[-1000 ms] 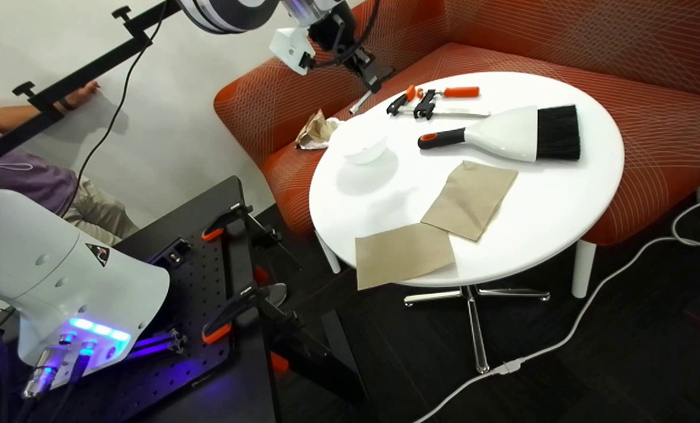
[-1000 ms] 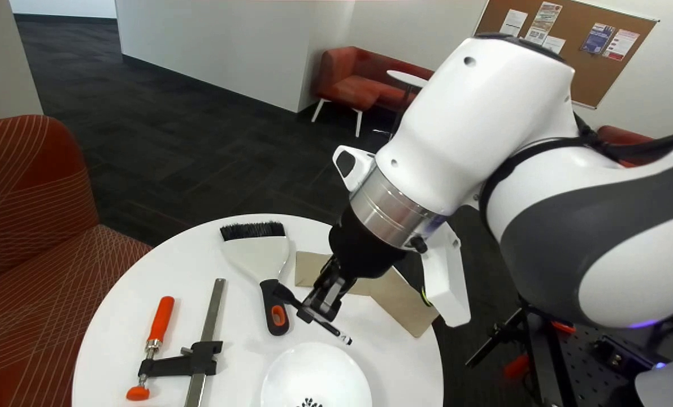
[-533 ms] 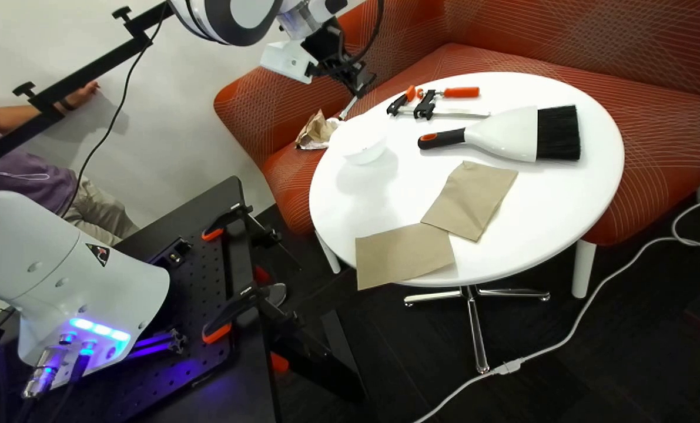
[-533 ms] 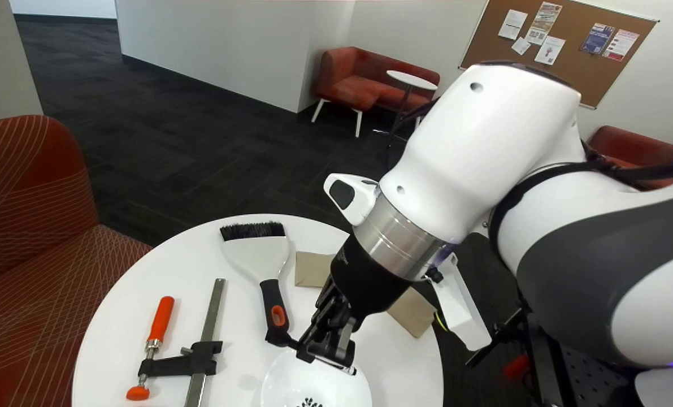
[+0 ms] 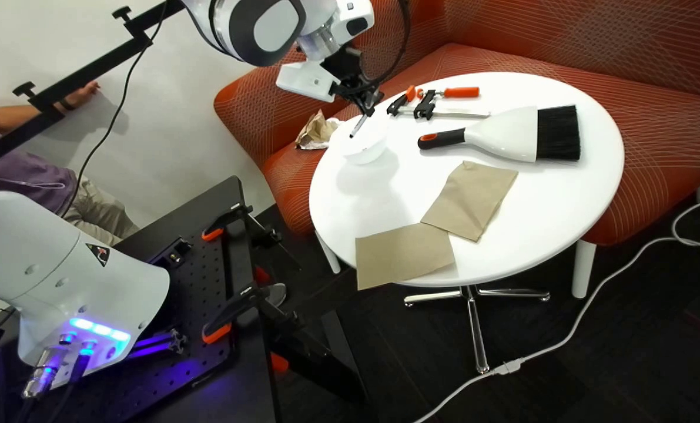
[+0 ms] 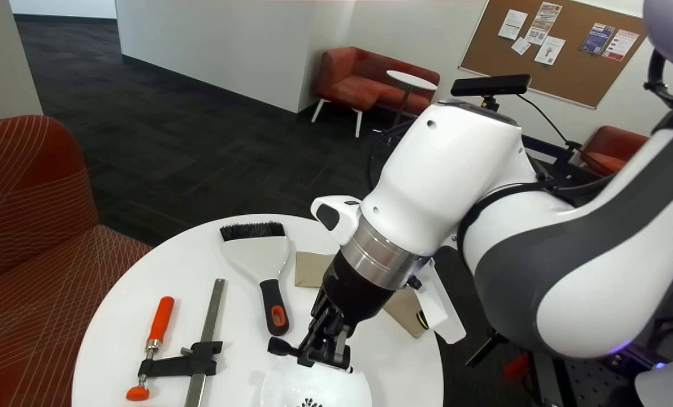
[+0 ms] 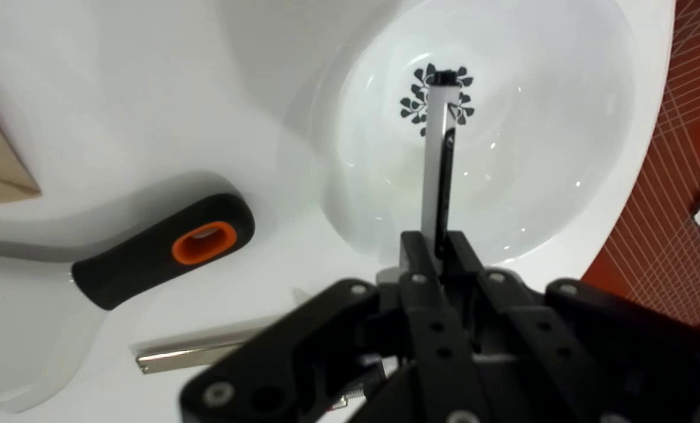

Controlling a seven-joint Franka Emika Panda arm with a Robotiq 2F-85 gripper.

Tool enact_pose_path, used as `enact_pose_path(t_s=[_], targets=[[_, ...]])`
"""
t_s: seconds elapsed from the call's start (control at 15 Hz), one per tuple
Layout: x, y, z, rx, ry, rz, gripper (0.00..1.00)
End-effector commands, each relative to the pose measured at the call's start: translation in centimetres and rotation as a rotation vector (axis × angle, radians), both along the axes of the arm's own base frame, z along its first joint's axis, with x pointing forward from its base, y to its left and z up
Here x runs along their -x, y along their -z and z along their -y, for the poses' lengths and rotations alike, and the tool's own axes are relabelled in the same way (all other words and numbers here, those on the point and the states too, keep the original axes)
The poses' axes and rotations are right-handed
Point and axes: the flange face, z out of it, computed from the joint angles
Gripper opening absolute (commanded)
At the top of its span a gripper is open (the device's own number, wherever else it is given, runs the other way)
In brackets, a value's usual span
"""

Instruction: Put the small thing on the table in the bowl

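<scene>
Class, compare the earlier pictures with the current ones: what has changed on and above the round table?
The claw has come down toward the bowl, carrying the marker, whose free end now shows over the bowl in the wrist view. Nothing was newly gripped or released. The bowl, brush, clamp and brown paper squares stayed put.

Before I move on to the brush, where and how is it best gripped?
By its dark handle, probably, between the orange ring and the white body, from above with the fingers across its width: the handle is slim and lies along the tabletop, while the body flares toward the bristles. The fingers hold the marker, so that goes in the bowl first.
</scene>
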Motion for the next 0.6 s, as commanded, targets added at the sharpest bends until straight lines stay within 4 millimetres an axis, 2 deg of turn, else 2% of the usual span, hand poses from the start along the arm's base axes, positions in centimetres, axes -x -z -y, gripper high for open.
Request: enact_pose_path(t_s=[0.0, 0.33, 0.4, 0.47, 0.53], targets=[[-1.3, 1.1, 0.2, -0.007, -0.029, 0.006, 0.03], [-2.2, 2.7, 0.3, -0.006, -0.028, -0.019, 0.03], [-2.2, 2.9, 0.3, -0.007, -0.023, -0.021, 0.37], [-2.3, 3.0, 0.4, -0.009, -0.015, -0.023, 0.38], [-2.3, 3.0, 0.4, -0.012, -0.01, -0.027, 0.44]])
